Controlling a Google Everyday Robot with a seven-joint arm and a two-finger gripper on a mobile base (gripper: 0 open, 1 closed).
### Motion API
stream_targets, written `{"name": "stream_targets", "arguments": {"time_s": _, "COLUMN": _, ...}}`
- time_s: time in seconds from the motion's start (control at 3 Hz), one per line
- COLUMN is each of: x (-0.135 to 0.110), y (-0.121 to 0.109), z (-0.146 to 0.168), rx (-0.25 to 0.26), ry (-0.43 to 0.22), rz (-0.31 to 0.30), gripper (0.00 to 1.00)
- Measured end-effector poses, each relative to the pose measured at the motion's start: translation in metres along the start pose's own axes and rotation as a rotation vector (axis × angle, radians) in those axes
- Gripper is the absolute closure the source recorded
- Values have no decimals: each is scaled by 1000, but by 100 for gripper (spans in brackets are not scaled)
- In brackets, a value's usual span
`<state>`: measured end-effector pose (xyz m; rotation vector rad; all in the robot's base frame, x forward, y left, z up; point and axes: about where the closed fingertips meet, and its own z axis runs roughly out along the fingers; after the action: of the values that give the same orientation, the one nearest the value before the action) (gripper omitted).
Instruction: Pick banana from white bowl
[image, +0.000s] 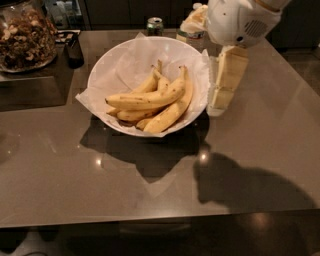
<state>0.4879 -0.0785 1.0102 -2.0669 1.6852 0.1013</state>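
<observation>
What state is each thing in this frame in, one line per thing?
white bowl: upright on the table, paper-lined, holding several bananas.
banana: lying on top of the others, not gripped.
gripper: hanging just right of the white bowl, clear of the banana.
jar of nuts: upright, nearly full.
can: upright behind the white bowl.

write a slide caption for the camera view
The gripper hangs beside the paper-lined white bowl, not touching the freckled banana that lies on top of the other bananas inside.
</observation>
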Motion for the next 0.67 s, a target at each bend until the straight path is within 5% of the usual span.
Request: {"name": "stream_targets", "arguments": {"time_s": 0.67, "x": -3, "y": -3, "z": -4, "rx": 25, "ry": -20, "rz": 1, "gripper": 0}}
